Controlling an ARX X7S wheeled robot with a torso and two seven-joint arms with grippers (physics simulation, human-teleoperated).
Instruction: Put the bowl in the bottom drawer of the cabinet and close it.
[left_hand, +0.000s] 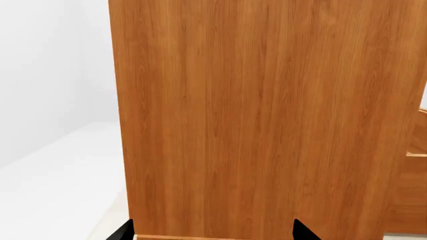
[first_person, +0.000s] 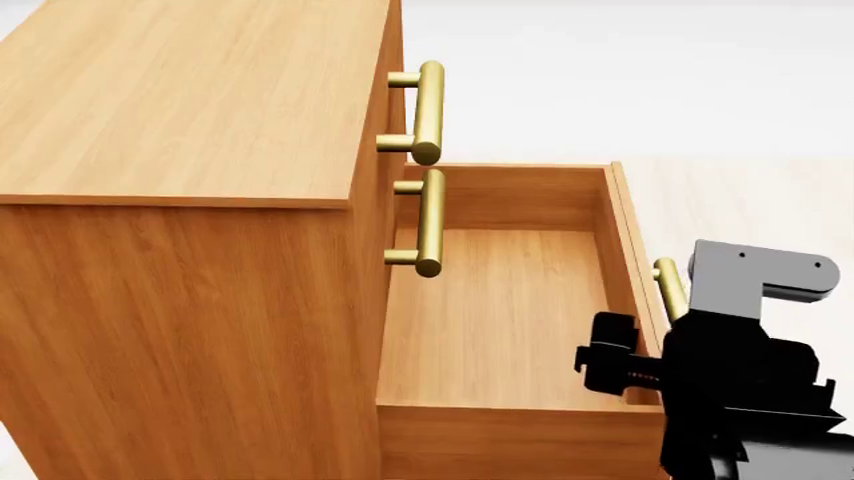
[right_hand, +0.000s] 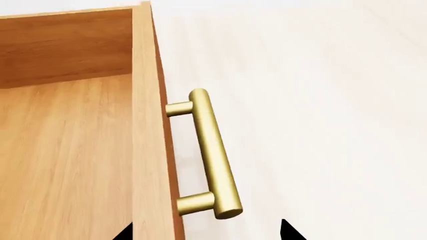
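Bowl is not visible in any of the views, so I cannot tell where it is. The bottom drawer (first_person: 501, 300) is pulled out of the cabinet (first_person: 187, 110) and it looks empty inside. Its brass handle (right_hand: 212, 152) sits on the front panel, and the right gripper (right_hand: 207, 232) hovers just above this panel and handle, with jaws spread apart and holding nothing. The left gripper (left_hand: 213, 232) faces the plain side wall of the cabinet, also with jaws apart and nothing between them.

Two upper handles (first_person: 424, 165) stick out above the open drawer. I think the main risk is closing the drawer before the bowl goes in, because the right gripper is already at the front. Another risk: a bowl lowered close to the cabinet could hit these upper handles and slip.
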